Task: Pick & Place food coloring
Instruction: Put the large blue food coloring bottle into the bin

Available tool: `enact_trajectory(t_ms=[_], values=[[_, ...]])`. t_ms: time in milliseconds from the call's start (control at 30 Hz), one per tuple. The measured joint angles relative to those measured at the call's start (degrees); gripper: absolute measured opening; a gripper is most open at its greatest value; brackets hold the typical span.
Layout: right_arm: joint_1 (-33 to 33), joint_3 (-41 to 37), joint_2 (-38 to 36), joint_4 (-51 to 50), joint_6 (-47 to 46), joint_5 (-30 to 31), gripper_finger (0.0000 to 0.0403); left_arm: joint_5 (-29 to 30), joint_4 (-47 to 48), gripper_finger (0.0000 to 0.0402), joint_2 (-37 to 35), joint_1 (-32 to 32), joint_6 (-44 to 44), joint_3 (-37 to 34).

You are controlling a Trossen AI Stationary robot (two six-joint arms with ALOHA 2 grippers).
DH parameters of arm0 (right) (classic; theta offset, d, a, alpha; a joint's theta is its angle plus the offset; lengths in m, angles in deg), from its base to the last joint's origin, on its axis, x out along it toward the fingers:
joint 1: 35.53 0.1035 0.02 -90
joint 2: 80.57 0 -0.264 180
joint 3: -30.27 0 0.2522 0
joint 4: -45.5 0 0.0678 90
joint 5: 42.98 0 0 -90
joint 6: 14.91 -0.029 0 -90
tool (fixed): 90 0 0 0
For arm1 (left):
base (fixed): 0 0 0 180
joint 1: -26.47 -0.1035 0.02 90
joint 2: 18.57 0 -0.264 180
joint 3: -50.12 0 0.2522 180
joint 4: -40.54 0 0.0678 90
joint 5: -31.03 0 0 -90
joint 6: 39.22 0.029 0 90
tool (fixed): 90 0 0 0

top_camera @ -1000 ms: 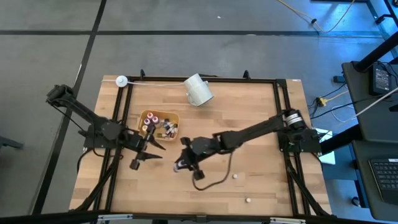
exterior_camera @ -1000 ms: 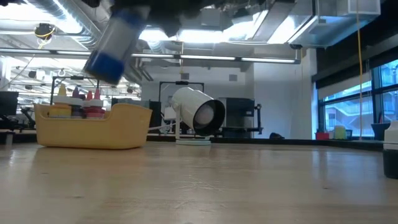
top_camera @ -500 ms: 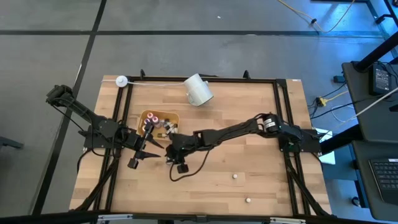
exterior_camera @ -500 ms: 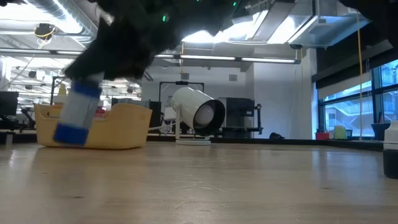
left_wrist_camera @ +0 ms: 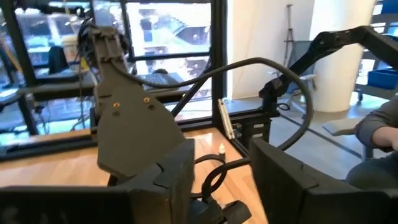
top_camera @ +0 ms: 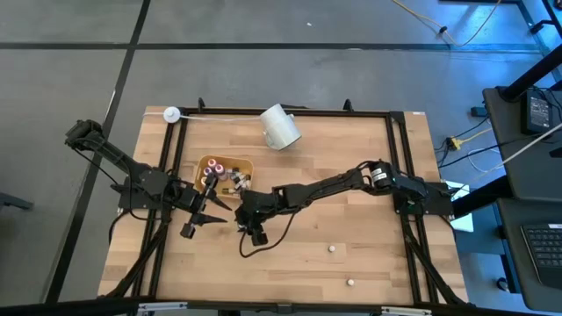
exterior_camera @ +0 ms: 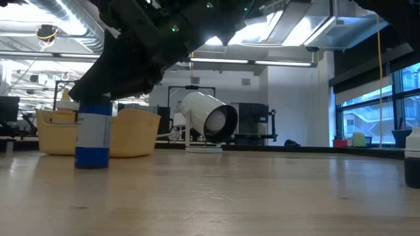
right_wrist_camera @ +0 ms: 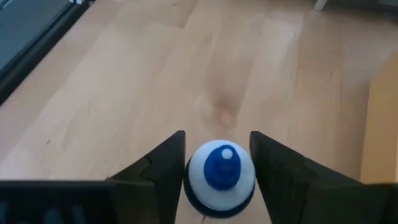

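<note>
Several bottles (top_camera: 230,178) already sit in the tray (top_camera: 247,163), toward the table's (top_camera: 351,149) far left. A blue-based bottle (exterior_camera: 92,133) stands upright on the wood just beside it, the right gripper's (right_wrist_camera: 216,163) fingers straddling it, loosened. Two (top_camera: 333,248) remain near the front edge. The left gripper (top_camera: 209,203), part open and empty, waits beside the tray; a cup (top_camera: 280,127) lies clear

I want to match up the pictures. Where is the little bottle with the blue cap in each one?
High view: hidden beneath the right gripper, just below the yellow tray.
Low view: the blue-capped bottle stands on the table at left, in front of the tray.
Left wrist view: not in it.
Right wrist view: seen cap-up, between the fingers.
Shared landmark: the yellow tray.
</note>
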Motion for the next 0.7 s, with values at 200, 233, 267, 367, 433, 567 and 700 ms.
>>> enact_trajectory(t_ms=[200, 233, 267, 367, 433, 567, 700], values=[[0.00, -0.02, 0.08, -0.06, 0.50, 0.02, 0.0200, 0.00, 1.15, 0.0150, 0.00, 0.00, -1.75, 0.00], [0.00, -0.04, 0.08, 0.25, 1.24, 0.01, 0.0201, 0.00, 1.17, 0.0150, 0.00, 0.00, -1.83, 0.00], [0.01, -0.04, 0.10, 0.83, 1.83, 0.02, 0.0201, 0.01, 1.17, 0.0149, 0.00, 0.00, -1.83, -0.02], [0.26, 0.76, -0.01, 1.27, 3.53, 0.07, 0.0202, 0.00, 1.17, 0.0147, 0.00, 0.00, -1.83, -0.02], [0.59, 1.47, -0.91, -0.72, 4.67, 0.14, 0.0203, 0.00, 1.18, 0.0148, 0.00, 0.00, -1.86, 0.00], [1.22, 2.21, -3.52, -7.25, 6.20, 0.11, 0.0203, 0.00, 1.46, 0.0151, 0.00, 0.00, -1.86, -0.02], [2.08, 2.16, -6.34, -10.58, 6.33, 0.00, 0.0204, 0.00, 1.44, 0.0148, 0.00, 0.00, -1.78, -0.02]])
